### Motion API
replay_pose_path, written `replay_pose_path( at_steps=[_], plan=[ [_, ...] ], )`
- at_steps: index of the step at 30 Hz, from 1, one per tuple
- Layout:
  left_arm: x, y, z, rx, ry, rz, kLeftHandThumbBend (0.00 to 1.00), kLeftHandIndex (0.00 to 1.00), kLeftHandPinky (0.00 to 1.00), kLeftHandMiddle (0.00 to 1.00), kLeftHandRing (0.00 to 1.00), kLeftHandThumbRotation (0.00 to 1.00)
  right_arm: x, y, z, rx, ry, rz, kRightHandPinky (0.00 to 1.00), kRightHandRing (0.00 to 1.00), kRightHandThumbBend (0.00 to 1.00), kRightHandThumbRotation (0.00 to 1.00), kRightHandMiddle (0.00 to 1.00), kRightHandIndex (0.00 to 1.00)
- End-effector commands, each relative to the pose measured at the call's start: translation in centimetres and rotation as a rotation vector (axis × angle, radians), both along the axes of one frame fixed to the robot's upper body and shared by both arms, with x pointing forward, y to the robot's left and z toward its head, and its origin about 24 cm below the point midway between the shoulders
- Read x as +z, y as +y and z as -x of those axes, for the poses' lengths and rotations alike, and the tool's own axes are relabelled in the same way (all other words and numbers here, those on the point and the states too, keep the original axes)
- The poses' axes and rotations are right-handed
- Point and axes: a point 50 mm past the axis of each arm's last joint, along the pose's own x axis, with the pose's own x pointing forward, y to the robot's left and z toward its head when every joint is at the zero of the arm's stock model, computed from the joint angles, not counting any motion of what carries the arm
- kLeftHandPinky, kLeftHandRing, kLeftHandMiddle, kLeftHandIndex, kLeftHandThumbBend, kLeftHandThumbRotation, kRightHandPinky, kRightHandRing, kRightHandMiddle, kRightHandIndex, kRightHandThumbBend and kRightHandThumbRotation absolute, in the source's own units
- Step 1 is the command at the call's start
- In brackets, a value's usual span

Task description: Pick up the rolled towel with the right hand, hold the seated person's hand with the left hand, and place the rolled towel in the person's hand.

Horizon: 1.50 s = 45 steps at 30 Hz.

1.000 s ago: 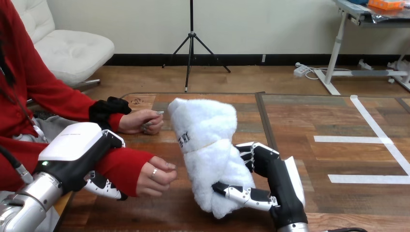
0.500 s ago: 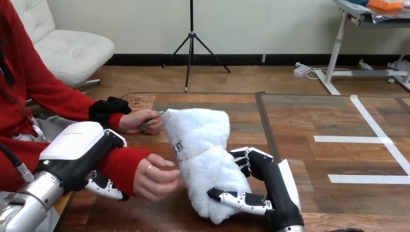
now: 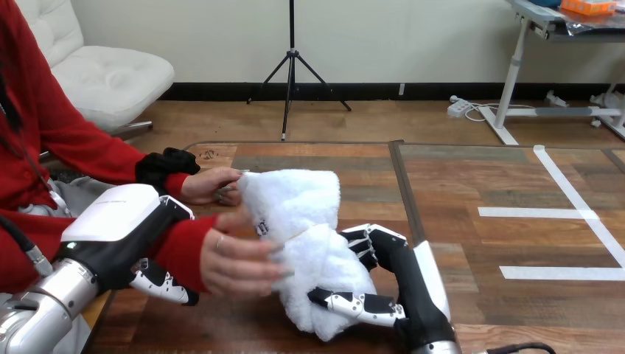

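Head view, query 1: What is the state of the right hand?

Reply: It is clamped on the rolled towel. Its fingers wrap the roll's 3 o'clock side, and the thumb presses the lower end. The roll is tilted, with its upper end pointing to 11 o'clock. Its lower end is down at the table; contact cannot be told.

Query 2: Where does the person's hand stand relative to the towel?

Reply: The nearer person's hand is at the towel's 9 o'clock, its fingertips laid against the middle of the roll. Both it and the right hand are on the towel. The farther person's hand sits at the towel's 10 o'clock, touching or just beside the upper end; which one cannot be told.

Query 3: What is the state of the left hand?

Reply: It lies over the red sleeve, at 9 o'clock from the nearer person's hand. Its digits curl under the person's wrist, gripping it from above and below.
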Motion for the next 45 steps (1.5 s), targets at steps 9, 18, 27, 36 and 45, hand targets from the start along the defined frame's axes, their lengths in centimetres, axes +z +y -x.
replay_pose_path(
  at_steps=[9,18,27,36,45],
  plan=[
    [8.0,-4.2,-1.0,-0.184,-0.336,0.122,0.92,0.36,0.25,0.35,0.3,0.0,3.0,1.1,-4.1,0.054,-0.122,0.121,0.36,0.41,0.78,0.04,0.5,0.52],
    [8.1,-4.7,-1.1,-0.195,-0.335,0.15,0.93,0.36,0.25,0.35,0.3,0.0,3.1,1.7,-4.1,0.061,-0.136,0.131,0.36,0.41,0.78,0.04,0.49,0.52],
    [8.0,-5.1,-1.2,-0.198,-0.332,0.153,0.93,0.36,0.25,0.35,0.3,0.0,3.3,2.3,-4.1,0.077,-0.169,0.137,0.36,0.4,0.78,0.05,0.49,0.52],
    [7.7,-5.5,-1.4,-0.206,-0.327,0.161,0.93,0.36,0.25,0.35,0.3,0.0,3.5,2.7,-3.9,0.088,-0.202,0.132,0.36,0.41,0.77,0.05,0.5,0.52],
    [7.4,-5.7,-1.4,-0.207,-0.321,0.163,0.92,0.37,0.26,0.35,0.3,0.0,3.6,3.1,-3.6,0.088,-0.227,0.114,0.36,0.42,0.77,0.07,0.5,0.52]
  ],
)
